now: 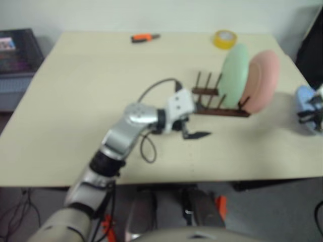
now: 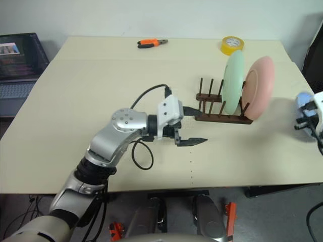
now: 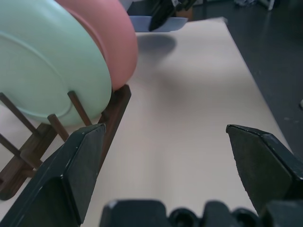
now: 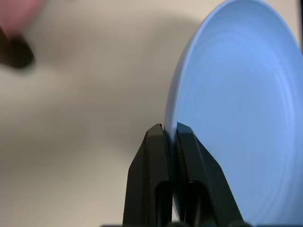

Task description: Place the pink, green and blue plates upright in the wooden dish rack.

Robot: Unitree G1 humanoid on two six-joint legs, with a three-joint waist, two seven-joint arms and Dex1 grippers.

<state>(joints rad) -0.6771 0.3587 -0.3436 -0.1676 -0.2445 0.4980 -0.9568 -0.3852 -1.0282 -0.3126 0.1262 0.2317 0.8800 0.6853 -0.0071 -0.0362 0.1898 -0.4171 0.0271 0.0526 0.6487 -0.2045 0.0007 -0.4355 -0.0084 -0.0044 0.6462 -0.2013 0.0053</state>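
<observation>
- Far left, off the table [image 2: 75,101]: laptop [image 2: 20,60], screen lit.
- Back edge: orange-handled pliers [image 2: 151,43]; further right, yellow tape roll [image 2: 232,45].
- My L fingers [image 2: 191,126] spread wide, nothing between them, above table just beside near-left end of wooden dish rack [image 2: 222,113]. Not touching it.
- Rack at right-centre of table. Left peg slots vacant.
- Green plate [image 2: 233,80] upright in rack; pink plate [image 2: 260,85] upright just behind it at right end, the two near-touching.
- My R fingers [image 4: 170,142] pressed onto rim of blue plate [image 4: 236,109], pinching it edge-on, at far right table edge, well apart from rack.
- Can't tell if blue plate clears the table.
</observation>
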